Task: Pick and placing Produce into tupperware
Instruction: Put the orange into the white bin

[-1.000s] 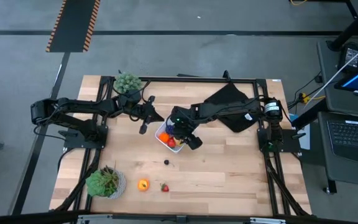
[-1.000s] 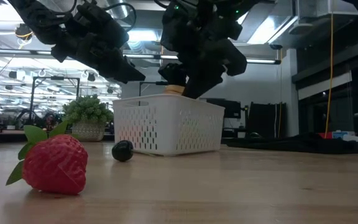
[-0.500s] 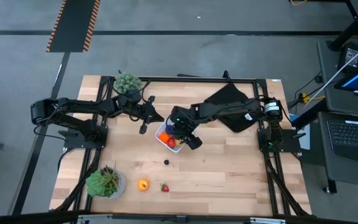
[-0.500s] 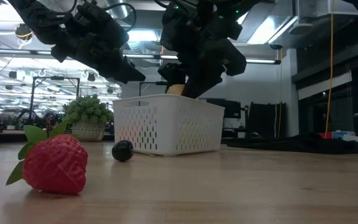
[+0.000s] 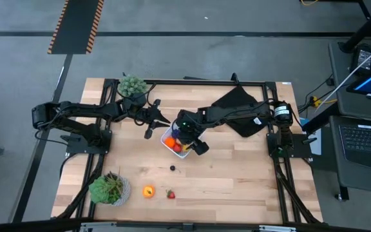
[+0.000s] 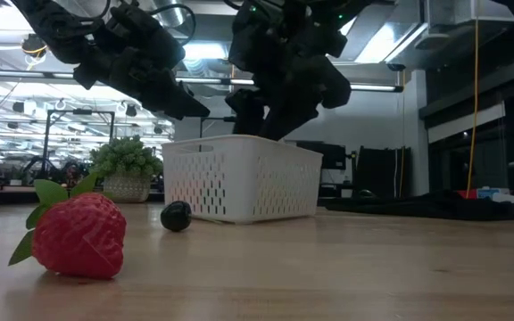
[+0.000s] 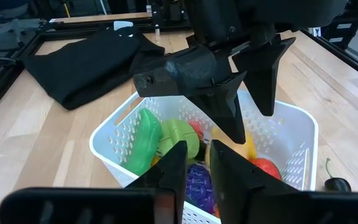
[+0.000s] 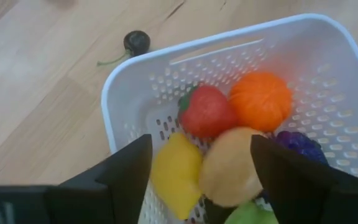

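The right gripper (image 5: 187,137) hung directly over the small white perforated plastic container (image 8: 199,68) near the table's middle, its dark fingers (image 8: 125,174) spread wide and holding nothing. Beneath them lay a tan rounded toy fruit (image 8: 230,169), a yellow lemon-shaped piece (image 8: 174,174), a red strawberry (image 8: 207,111), an orange toy fruit (image 8: 261,100) and a purple piece (image 8: 298,144) (partly hidden). The left gripper (image 7: 194,163) waited just beside the container, jaws apparently narrowly parted. Outside lay a small dark cherry-like fruit (image 6: 176,216), a larger red strawberry with green leaves (image 6: 77,234) and an orange-yellow fruit (image 5: 148,191).
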Controlling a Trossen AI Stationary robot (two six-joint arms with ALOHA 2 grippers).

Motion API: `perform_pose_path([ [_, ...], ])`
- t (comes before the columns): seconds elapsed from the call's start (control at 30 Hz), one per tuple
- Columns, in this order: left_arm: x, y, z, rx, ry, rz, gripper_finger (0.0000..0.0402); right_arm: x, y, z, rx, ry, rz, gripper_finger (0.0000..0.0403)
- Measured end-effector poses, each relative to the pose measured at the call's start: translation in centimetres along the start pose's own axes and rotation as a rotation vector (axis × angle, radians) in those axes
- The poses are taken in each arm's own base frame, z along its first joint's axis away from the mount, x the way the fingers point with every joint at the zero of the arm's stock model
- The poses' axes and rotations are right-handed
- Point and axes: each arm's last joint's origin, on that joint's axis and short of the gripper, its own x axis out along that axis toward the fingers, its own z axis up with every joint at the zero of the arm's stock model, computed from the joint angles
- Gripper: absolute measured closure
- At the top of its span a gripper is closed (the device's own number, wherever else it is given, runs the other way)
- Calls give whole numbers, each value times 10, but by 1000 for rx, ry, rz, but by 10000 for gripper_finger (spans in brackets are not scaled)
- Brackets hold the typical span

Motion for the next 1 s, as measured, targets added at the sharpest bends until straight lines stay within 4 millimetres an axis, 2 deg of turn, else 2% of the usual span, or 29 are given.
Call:
perform_pose_path([
  [0.2, 0, 0, 0, 6, 0, 0, 326, -5, 0, 3, -5, -11, -17, 105],
  [0.3, 0, 0, 0, 19, 0, 0, 321, -18, 0, 10, -3, -8, -16, 103],
  [0.43, 0, 0, 0, 21, 1, 0, 315, -44, -1, 20, 66, 12, 0, 103],
  [0.53, 0, 0, 0, 22, 1, -1, 311, -60, -2, 14, 166, -32, 57, 103],
  [0.63, 1, -2, 0, 24, 3, -21, 308, -68, 1, 2, 210, -89, 130, 103],
  [0.8, -1, -9, 2, 50, 2, -54, 306, -70, 15, -12, 279, -111, 100, 103],
  [0.93, -10, -19, 10, 45, -12, -78, 311, -82, 32, -16, 269, -147, 77, 103],
  [1.0, -17, -28, 16, 35, -18, -93, 316, -86, 41, -19, 248, -218, 35, 103],
])
